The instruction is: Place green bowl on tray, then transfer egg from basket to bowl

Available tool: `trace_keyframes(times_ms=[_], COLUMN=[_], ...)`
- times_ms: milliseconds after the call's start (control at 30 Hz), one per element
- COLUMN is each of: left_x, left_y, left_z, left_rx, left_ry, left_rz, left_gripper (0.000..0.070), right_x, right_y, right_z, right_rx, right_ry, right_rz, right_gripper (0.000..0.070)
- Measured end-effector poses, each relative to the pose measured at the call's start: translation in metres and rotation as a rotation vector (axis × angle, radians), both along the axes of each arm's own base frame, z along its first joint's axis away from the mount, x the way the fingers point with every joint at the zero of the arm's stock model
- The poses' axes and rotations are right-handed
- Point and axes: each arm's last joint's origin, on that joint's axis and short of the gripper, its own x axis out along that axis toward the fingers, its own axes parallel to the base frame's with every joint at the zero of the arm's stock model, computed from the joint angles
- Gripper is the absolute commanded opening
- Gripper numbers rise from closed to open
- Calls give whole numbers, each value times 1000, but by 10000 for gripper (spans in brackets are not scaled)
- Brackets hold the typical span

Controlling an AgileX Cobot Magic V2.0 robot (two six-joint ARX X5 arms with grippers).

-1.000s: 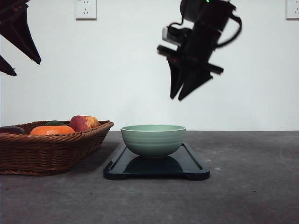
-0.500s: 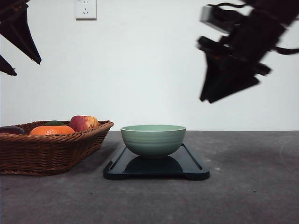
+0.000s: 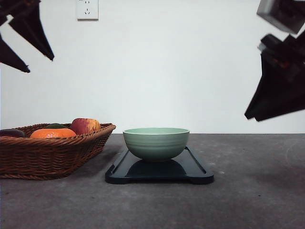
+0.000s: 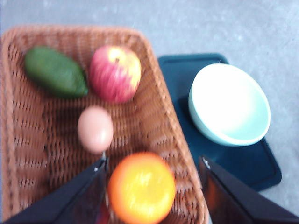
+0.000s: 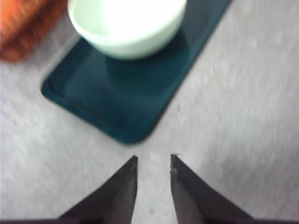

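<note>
Left gripper [image 4: 152, 179] hangs wide open and empty above the basket [image 4: 166, 112]; green bowl [image 3: 156, 142] sits on the tray [image 3: 193, 167], so next it must drop onto the egg [image 4: 95, 129].

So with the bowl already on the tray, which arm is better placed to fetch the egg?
The left. Its open gripper hangs over the basket, with the egg just beyond its fingertips. The right gripper is empty, over bare table past the tray holding the green bowl.

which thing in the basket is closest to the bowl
The red-yellow apple, at the basket's wall on the green bowl's side. The egg, orange fruit and green fruit lie farther away.
</note>
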Motion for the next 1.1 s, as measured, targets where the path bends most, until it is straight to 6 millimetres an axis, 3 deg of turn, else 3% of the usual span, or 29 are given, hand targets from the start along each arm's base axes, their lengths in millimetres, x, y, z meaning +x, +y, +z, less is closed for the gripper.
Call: trace_keyframes(times_ms=[200, 367, 600, 800, 1100], left_x=[31, 69, 112, 124, 131], left_y=[-8, -15, -21, -23, -24], left_z=[-9, -17, -45, -71, -88], left_rx=[42, 72, 166, 218, 231], left_ry=[126, 205, 289, 355, 381], left_rz=[-9, -22, -10, -9, -16], left_gripper=[398, 460, 472, 472, 472], right_x=[0, 1, 3, 3, 3], right_y=[0, 0, 1, 1, 1], right_z=[2, 3, 5, 5, 5], right_rx=[9, 12, 26, 26, 26], right_ry=[-19, -27, -57, -57, -58], right_rz=[0, 0, 0, 0, -1], right_gripper=[137, 137, 136, 136, 136])
